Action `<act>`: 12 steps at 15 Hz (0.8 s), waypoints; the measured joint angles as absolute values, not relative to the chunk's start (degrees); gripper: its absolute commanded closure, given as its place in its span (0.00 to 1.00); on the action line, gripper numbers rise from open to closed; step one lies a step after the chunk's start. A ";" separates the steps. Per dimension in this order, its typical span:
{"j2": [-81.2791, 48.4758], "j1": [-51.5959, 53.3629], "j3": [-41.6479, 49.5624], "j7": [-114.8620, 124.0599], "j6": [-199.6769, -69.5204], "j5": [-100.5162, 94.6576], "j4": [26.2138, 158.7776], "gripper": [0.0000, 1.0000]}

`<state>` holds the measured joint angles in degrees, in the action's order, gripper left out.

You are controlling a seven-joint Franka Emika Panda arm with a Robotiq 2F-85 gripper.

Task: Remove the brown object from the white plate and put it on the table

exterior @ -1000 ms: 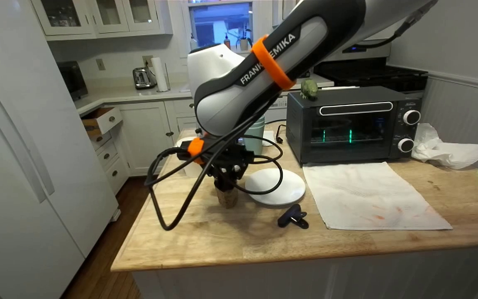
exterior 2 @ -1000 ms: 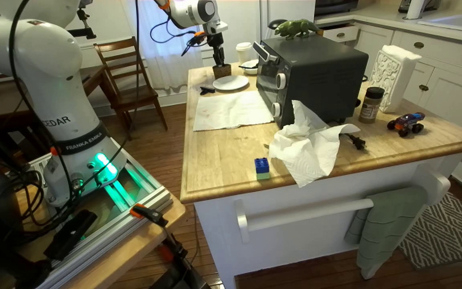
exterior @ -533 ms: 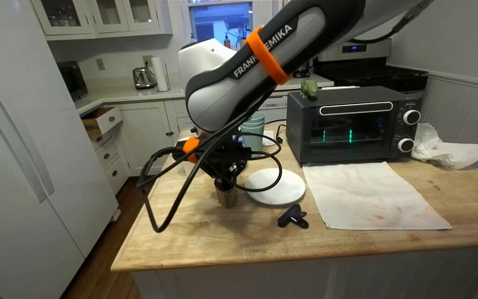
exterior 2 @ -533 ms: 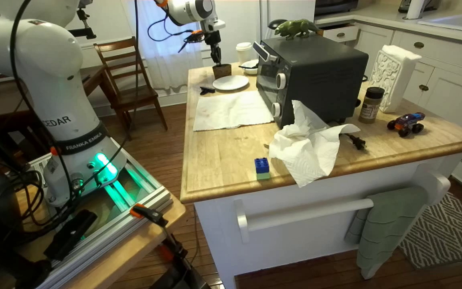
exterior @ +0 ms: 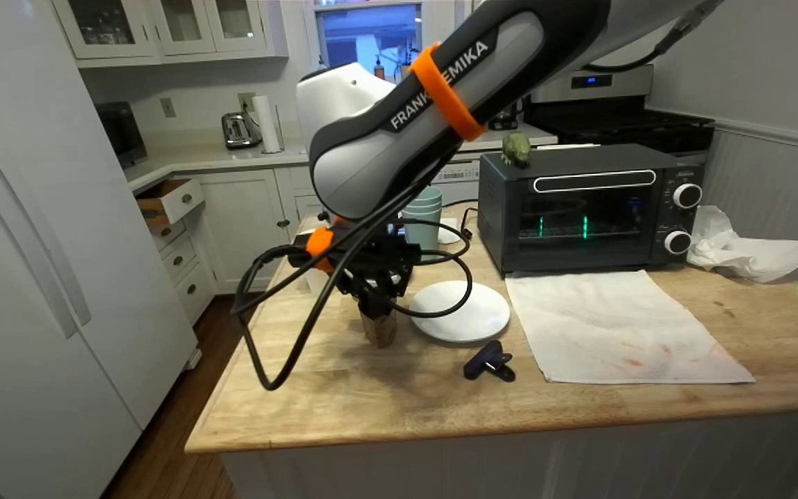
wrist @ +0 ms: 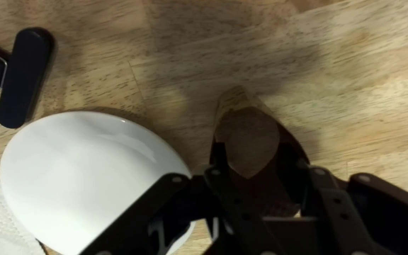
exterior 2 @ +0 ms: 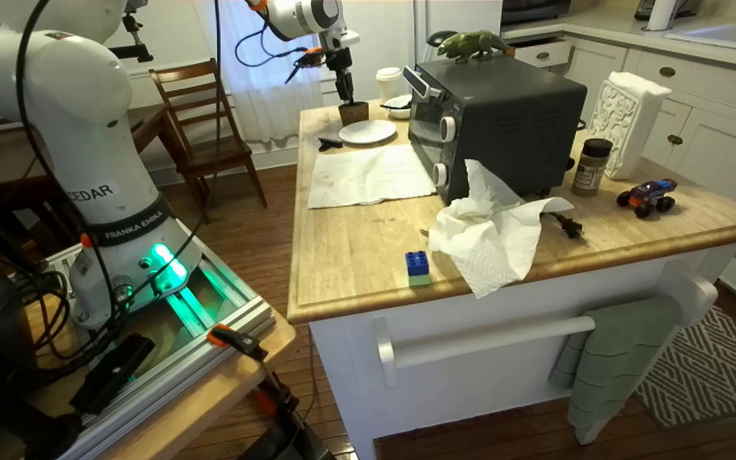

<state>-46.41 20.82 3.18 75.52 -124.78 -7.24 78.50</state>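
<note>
The brown object, dark at its top and cork-like below, stands upright on the wooden table beside the white plate. It also shows in an exterior view and in the wrist view. The white plate is bare; in the wrist view it lies left of the object. My gripper is right over the brown object, its tips at the object's top, as in an exterior view. In the wrist view my gripper has its fingers apart, within the object's outline; their contact is too dark to tell.
A black clip lies in front of the plate. A white cloth lies beside the plate, before a black toaster oven. Teal cups, a white bowl and a white paper cup stand behind the gripper.
The arm and gripper have shifted slightly up and away from the plate since one second ago, then hardly moved. The brown object and plate have stayed in place.
</note>
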 measured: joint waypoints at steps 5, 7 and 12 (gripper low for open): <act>-46.45 20.55 3.18 75.32 -125.34 -7.24 78.50 0.00; -46.50 20.50 3.18 75.29 -125.45 -7.24 78.50 0.00; -46.58 20.51 3.19 75.23 -125.46 -7.24 78.50 0.45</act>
<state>-46.58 20.51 3.19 75.23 -125.46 -7.24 78.50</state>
